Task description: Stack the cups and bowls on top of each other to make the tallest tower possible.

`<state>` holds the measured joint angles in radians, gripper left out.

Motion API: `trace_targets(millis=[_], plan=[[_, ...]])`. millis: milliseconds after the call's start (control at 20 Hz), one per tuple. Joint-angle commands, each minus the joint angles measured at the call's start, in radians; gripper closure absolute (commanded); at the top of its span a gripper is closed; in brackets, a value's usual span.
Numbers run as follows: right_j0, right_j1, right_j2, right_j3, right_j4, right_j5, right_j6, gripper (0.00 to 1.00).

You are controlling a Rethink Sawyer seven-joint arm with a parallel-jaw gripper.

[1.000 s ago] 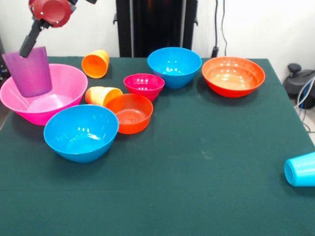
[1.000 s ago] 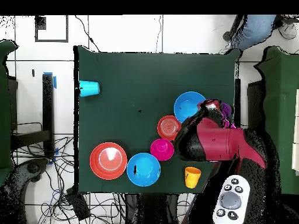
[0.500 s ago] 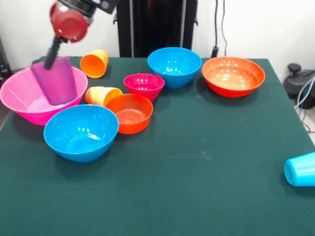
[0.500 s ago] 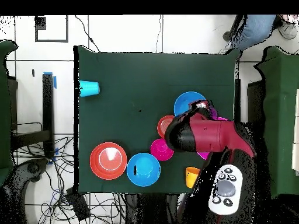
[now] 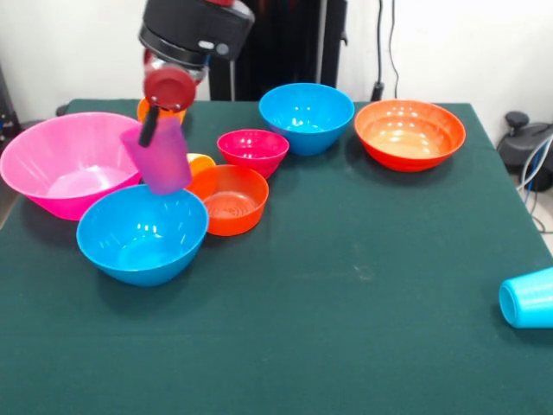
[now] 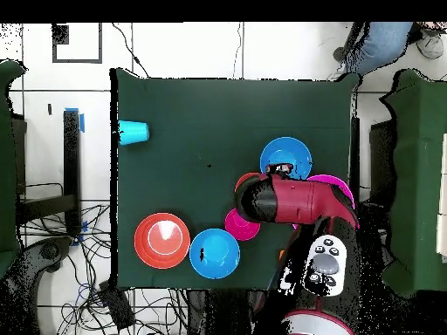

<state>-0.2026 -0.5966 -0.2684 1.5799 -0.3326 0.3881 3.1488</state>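
The gripper (image 5: 154,128) is clamped on the translucent purple cup (image 5: 161,157), one dark finger (image 5: 149,126) showing down over the cup's rim (the other finger is not visible). The cup hangs in the air, mouth up and tilted, above the far rim of the near blue bowl (image 5: 143,233) and in front of the yellow-orange cup (image 5: 200,162), which it mostly hides. The arm (image 5: 186,35) comes down from above with its black wrist and a round red part just over the cup; in the overhead view its red and black link (image 6: 292,200) lies across the table, covering the small orange bowl and part of the large pink bowl (image 6: 336,185).

On the green table (image 5: 363,285) the large pink bowl (image 5: 65,164) sits at the left, touching the near blue bowl. The small orange bowl (image 5: 228,200) stands empty just right of the held cup, with the small magenta bowl (image 5: 252,151) behind it. Farther back are the second blue bowl (image 5: 306,117) and the wide orange-red bowl (image 5: 409,134). The orange cup (image 5: 147,111) peeks out behind the arm. The light blue cup (image 5: 527,298) lies on its side at the right edge, well apart from everything else
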Motion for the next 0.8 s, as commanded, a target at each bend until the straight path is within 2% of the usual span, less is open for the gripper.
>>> trace_targets(millis=[50,450,800], plan=[[0.001,0.071,0.138,0.091,0.083,0.13,-0.002,1.0],[-0.02,0.083,0.147,0.142,0.177,0.177,0.006,1.0],[-0.029,0.079,0.109,0.166,0.166,0.146,-0.033,1.0]])
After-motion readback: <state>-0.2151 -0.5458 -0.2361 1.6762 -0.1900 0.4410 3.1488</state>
